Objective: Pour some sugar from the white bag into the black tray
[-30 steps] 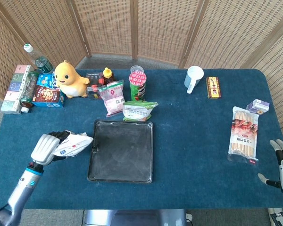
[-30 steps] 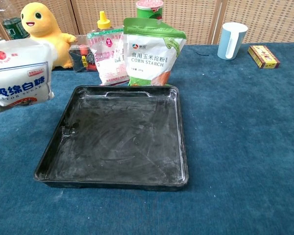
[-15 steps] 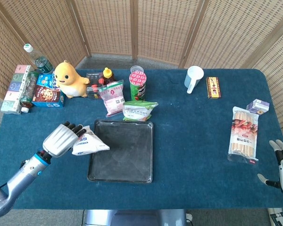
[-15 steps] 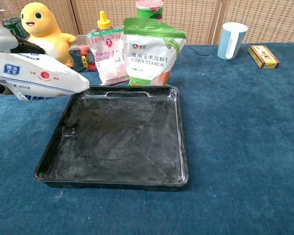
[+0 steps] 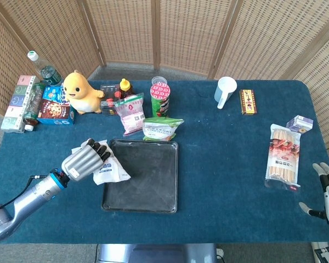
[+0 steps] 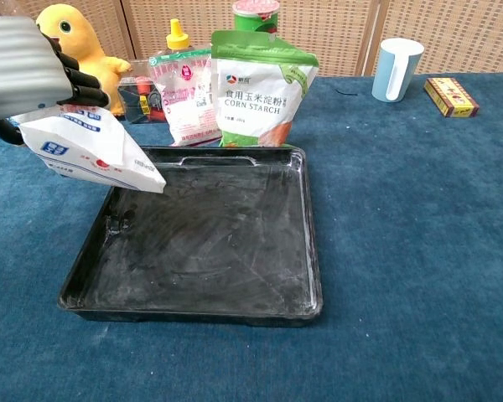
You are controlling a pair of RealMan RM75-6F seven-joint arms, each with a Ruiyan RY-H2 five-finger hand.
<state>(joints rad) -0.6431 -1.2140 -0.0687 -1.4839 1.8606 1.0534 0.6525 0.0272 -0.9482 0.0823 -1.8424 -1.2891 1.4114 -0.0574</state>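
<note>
My left hand (image 5: 86,161) (image 6: 33,69) grips the white sugar bag (image 5: 111,172) (image 6: 96,152) and holds it tilted, its lower corner pointing down over the left edge of the black tray (image 5: 153,196) (image 6: 218,310). The tray lies flat in the middle of the blue table, its floor smeared with white dust. No stream of sugar is visible. My right hand (image 5: 328,189) rests at the table's right front corner with its fingers spread and nothing in it.
Behind the tray stand a corn starch bag (image 6: 260,88), a pink packet (image 6: 183,96), a yellow duck toy (image 5: 82,93), a red-topped can (image 5: 159,98) and boxes. A blue cup (image 5: 225,91), a small box (image 5: 248,101) and a pack of bamboo sticks lie to the right.
My left hand has carried the sugar bag rightward to the tray's left edge and tipped it from nearly level to corner-down. The right hand has stayed still.
</note>
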